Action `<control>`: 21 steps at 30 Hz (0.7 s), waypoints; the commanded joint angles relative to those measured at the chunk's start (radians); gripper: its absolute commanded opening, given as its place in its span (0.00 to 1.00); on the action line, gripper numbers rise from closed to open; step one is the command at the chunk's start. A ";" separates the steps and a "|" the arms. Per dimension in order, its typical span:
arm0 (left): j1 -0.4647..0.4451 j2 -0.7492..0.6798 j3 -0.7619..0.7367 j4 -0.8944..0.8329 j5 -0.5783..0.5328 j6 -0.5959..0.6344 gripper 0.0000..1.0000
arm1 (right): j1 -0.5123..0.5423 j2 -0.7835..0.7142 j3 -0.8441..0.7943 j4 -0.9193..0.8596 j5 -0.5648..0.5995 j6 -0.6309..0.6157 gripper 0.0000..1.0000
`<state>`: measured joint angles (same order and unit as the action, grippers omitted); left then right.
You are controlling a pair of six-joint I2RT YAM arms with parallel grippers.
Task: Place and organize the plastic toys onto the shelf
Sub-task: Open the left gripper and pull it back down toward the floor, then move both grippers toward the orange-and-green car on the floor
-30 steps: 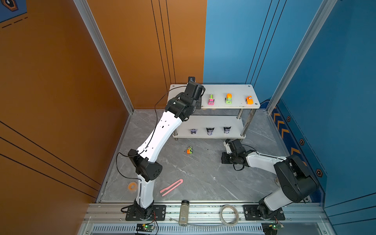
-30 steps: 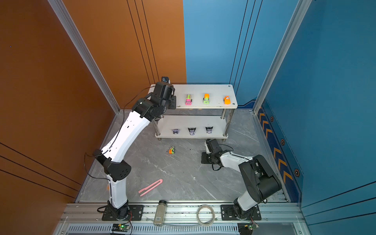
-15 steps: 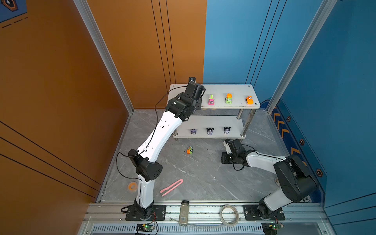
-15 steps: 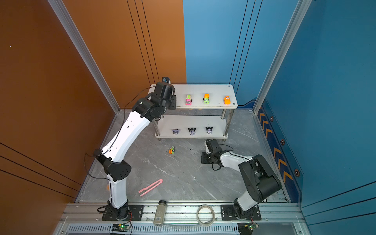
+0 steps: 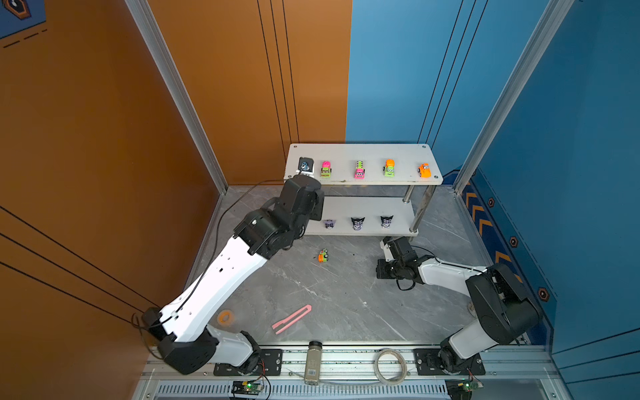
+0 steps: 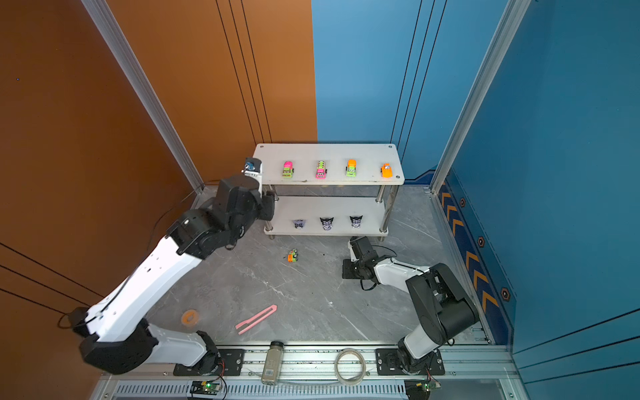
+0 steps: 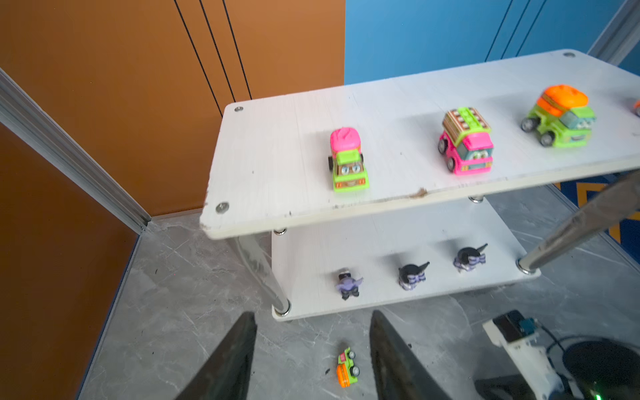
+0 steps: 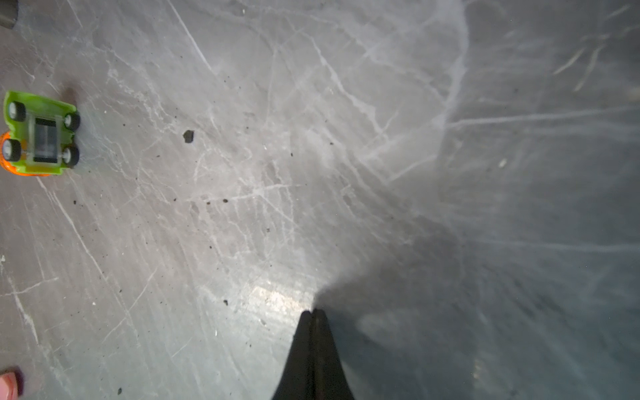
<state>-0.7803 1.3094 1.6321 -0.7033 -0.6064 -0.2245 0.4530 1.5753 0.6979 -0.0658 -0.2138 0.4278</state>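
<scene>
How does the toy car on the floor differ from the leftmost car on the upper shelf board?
The floor car lies tipped over, underside showing; the leftmost shelf car stands upright on its wheels. The floor car is orange and green; the leftmost shelf car has a pink roof on a green body. Both are small wheeled toy cars.

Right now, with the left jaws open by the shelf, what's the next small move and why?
Probably lower the left gripper, jaws open and empty, toward the orange-green car lying on its side on the floor. It's the only toy off the shelf: four cars line the top tier, three figurines the lower. The right gripper sits shut.
</scene>
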 commanded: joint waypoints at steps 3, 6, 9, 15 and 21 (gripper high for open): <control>-0.060 -0.142 -0.304 0.087 0.011 0.003 0.51 | 0.014 0.035 -0.024 -0.049 -0.001 0.021 0.00; -0.061 -0.161 -0.475 0.097 0.062 -0.091 0.49 | 0.016 0.028 -0.032 -0.028 0.000 0.025 0.00; -0.023 -0.145 -0.632 0.182 0.136 -0.190 0.49 | 0.019 0.026 -0.039 -0.014 -0.001 0.028 0.00; 0.050 -0.030 -0.767 0.390 0.300 -0.274 0.31 | 0.029 -0.016 -0.071 0.053 -0.051 0.034 0.00; 0.086 0.071 -0.748 0.447 0.396 -0.291 0.09 | 0.123 -0.108 -0.105 0.141 -0.021 -0.019 0.00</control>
<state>-0.7136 1.3701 0.8661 -0.3389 -0.2913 -0.4816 0.5308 1.5108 0.6041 0.0372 -0.2581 0.4423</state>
